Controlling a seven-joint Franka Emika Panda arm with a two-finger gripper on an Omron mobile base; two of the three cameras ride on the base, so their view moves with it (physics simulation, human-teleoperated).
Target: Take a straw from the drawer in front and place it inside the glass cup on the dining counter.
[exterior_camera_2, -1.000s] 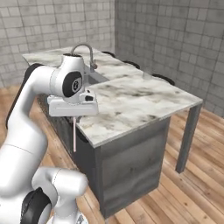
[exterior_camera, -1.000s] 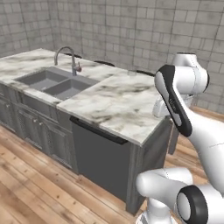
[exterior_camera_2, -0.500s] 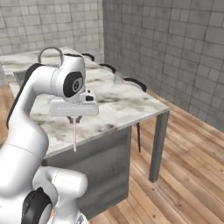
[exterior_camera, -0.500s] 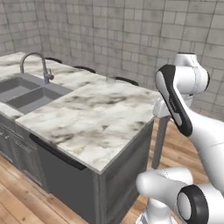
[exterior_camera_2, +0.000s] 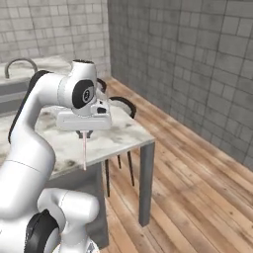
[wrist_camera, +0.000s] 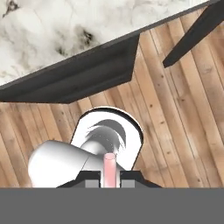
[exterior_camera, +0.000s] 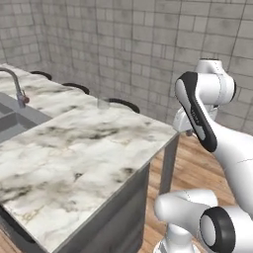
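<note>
One straw [exterior_camera_2: 85, 150] hanging straight down from the gripper [exterior_camera_2: 85, 133], pinched tight (apparently by its top end), beside the dining counter [exterior_camera_2: 118, 136].

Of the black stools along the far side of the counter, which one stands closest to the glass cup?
The stool nearest the counter's open end: its seat shows just right of the glass cup. The other two sit further left, toward the tap.

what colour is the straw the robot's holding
Pinkish-red; the straw shows best in the right base view.
</note>
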